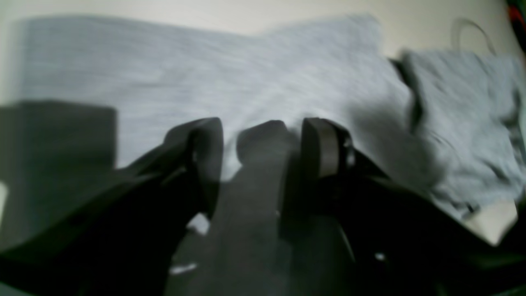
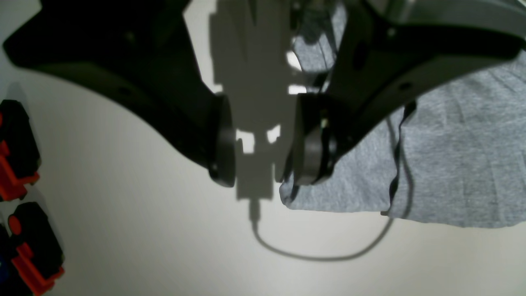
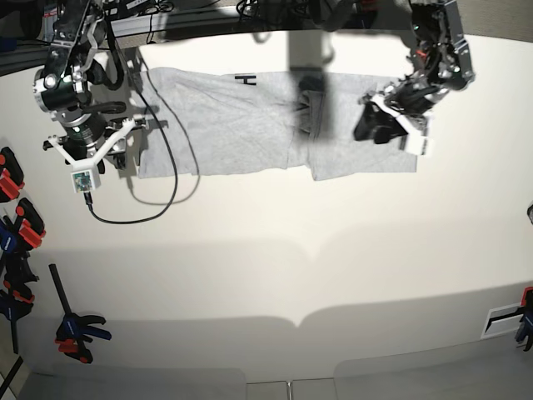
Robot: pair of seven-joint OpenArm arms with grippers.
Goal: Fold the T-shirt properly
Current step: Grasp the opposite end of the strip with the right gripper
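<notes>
The light grey T-shirt lies spread flat across the far part of the white table, with a dark crease near its middle and its right part folded over. In the blurred left wrist view my left gripper hovers just over the T-shirt, open, with its shadow on the cloth between the fingers. My right gripper is open at the shirt's other end. One of its fingers is over the T-shirt's corner, and bare table shows in the gap.
A black cable hangs from the arm near the shirt's left edge, and the cable's shadow shows under my right gripper. Red-and-black clamps line the table's left edge. Another clamp lies near the front left.
</notes>
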